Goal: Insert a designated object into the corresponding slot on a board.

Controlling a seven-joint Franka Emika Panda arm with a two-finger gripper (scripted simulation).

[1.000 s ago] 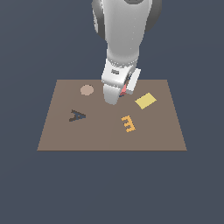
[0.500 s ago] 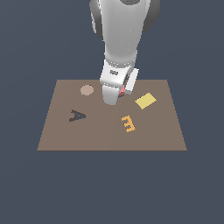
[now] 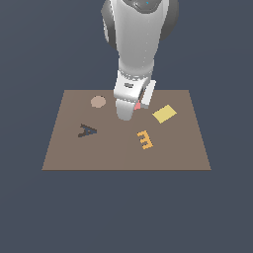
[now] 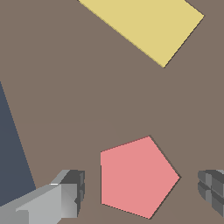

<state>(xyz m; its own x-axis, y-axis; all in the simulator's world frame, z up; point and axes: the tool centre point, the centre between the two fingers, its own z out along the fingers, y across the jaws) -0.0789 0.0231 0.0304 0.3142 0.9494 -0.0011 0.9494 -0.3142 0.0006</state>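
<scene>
The salmon-red pentagon block (image 4: 136, 177) lies flat on the brown board (image 3: 123, 153). In the exterior view only a red sliver of it (image 3: 138, 105) shows beside the arm's hand, near the board's far edge. My gripper (image 4: 141, 191) is open, with one finger (image 4: 70, 192) on each side of the block and a gap to each. It is low over the board, and I cannot tell whether the fingers touch the board. No dark pentagon slot shows in either view; the arm hides part of the board.
A yellow rectangular block (image 3: 164, 113) lies toward the exterior view's right of the gripper and also shows in the wrist view (image 4: 144, 26). An orange letter E (image 3: 144, 140), a dark letter-A cutout (image 3: 87, 131) and a tan circle (image 3: 98, 102) are on the board.
The arm has come down a little over the red block. The blocks have not moved.
</scene>
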